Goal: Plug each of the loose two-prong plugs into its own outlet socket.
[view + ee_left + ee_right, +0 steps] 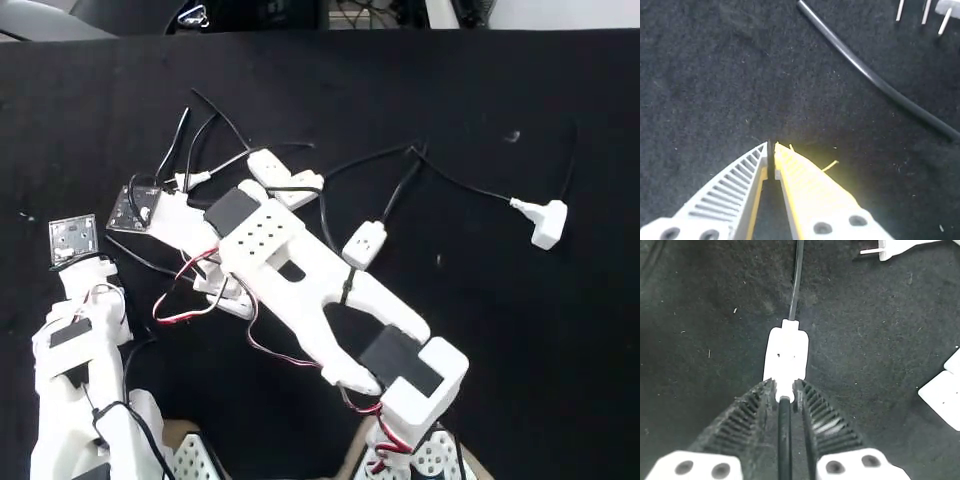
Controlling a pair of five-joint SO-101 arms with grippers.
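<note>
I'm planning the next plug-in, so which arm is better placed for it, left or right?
Right, I'd say. The right hand grips the white connector on its cable. The left hand is shut and empty over black cloth, prongs lying apart from it.

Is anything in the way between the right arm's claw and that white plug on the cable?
Nothing visible. The right gripper has its fingers on either side of the white plug's near end, and a black cable runs back between them.
</note>
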